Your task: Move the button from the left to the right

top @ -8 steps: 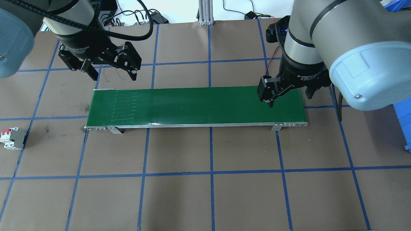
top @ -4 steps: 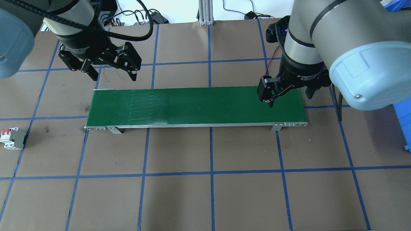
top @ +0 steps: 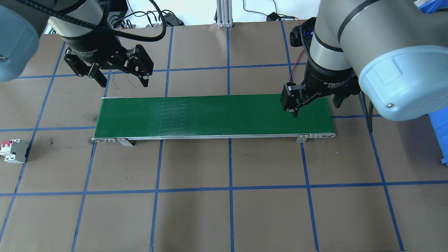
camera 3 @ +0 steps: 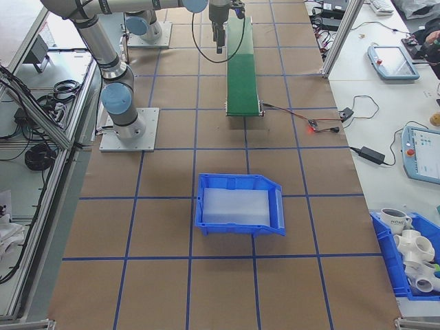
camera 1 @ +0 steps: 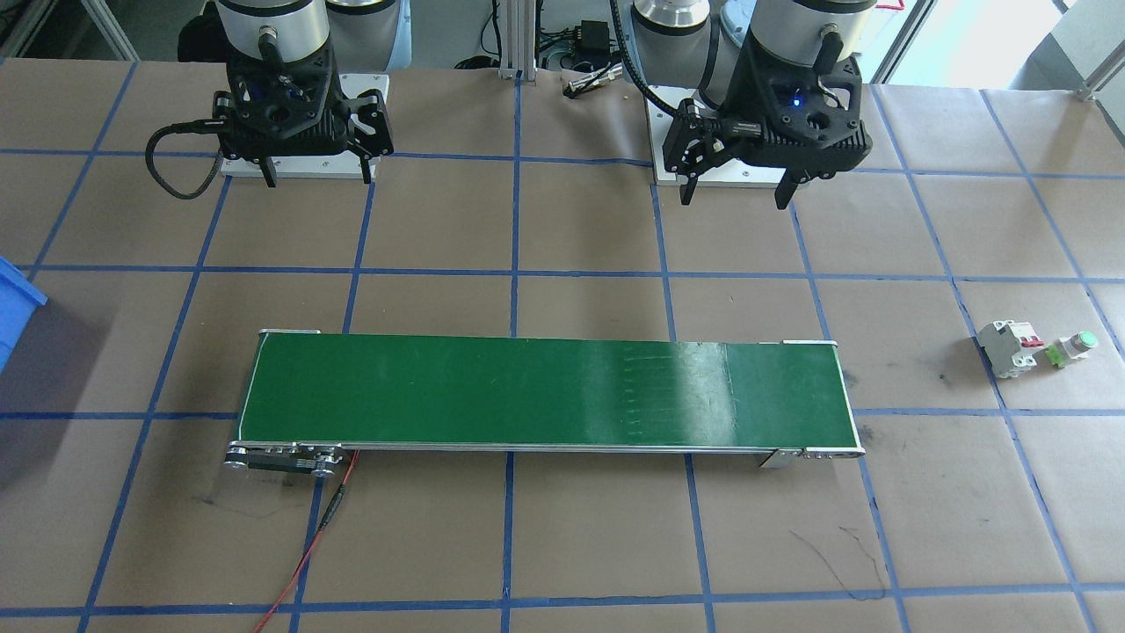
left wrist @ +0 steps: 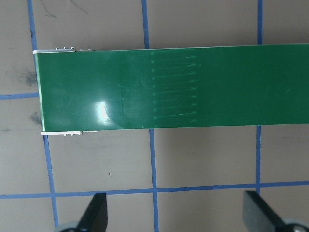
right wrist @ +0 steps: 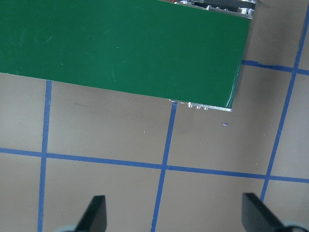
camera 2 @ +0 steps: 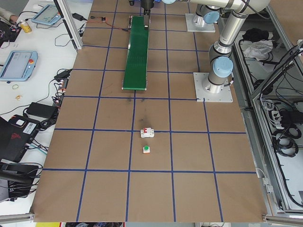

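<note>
The bench [top: 224, 217], papered brown and ruled with blue tape, carries a green conveyor belt [top: 213, 115] lying between the two arms. A blue bin [camera 3: 240, 205] sits well beyond the right end effector, on the far side from the belt's middle. The belt surface is bare.

Progress, as judged from this layout: the transfer has not begun. The button [camera 1: 1077, 346] rests on the bench far outboard of the left end effector [top: 120, 82], past the left end of the belt, standing upright just beside a white circuit breaker [camera 1: 1011, 346] with red levers; whether the two touch cannot be told. Picking it up, carrying it rightward and releasing it all remain.

The left end effector hangs above the bench by the belt's left end, on the side toward the robot's base, with its fingers spread wide and nothing between them; its wrist view shows both fingertips [left wrist: 96, 212] far apart over bare paper. The right end effector [top: 316, 105] hovers beside the belt's right end, likewise spread and empty, touching nothing
</note>
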Robot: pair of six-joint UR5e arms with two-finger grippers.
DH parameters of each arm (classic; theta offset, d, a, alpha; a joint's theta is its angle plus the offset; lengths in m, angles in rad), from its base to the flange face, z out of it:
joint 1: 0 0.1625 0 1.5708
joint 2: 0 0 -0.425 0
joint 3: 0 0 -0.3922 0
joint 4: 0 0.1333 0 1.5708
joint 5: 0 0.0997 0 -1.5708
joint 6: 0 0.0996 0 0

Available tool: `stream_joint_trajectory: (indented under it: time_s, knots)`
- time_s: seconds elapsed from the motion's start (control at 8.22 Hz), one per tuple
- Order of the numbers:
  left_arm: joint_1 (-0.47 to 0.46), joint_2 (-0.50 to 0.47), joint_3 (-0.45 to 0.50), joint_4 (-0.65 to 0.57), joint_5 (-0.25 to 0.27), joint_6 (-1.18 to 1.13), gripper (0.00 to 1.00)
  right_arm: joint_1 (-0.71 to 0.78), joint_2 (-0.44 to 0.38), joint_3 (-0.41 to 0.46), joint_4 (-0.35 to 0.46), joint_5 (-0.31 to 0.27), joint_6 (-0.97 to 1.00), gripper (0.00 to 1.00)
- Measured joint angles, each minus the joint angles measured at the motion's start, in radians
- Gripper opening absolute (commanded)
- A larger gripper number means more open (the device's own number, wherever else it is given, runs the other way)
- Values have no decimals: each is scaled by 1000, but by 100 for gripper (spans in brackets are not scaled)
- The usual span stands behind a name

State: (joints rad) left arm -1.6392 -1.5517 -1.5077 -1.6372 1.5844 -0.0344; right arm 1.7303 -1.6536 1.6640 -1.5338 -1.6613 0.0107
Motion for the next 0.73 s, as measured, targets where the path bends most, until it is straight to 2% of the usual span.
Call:
stream_joint_trajectory:
  time_s: [0.24, 0.73]
  knots:
    - [111, -14, 7, -7, -1, 0, 100, 0, 0, 0, 0, 0, 0, 100]
    - [550, -46, 10, -14, -3, 6, 100, 0, 0, 1, 1, 0, 0, 100]
